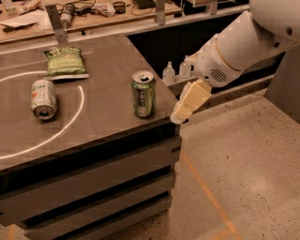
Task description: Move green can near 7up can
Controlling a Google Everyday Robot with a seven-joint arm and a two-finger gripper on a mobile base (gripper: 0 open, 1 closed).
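Note:
The green can [143, 93] stands upright near the right front corner of the dark table [108, 122]. It is dark green with a silver top. The 7up can [43, 98] lies on its side at the table's left, pale silver with green and red marks, inside a white circle line. My gripper [183, 108] hangs off the table's right edge, to the right of the green can and apart from it. It holds nothing.
A green chip bag [64, 61] lies at the back of the table, behind the 7up can. Small bottles [169, 73] stand on a shelf beyond the table's right edge. A cluttered workbench [89, 14] runs along the back. Speckled floor lies to the right.

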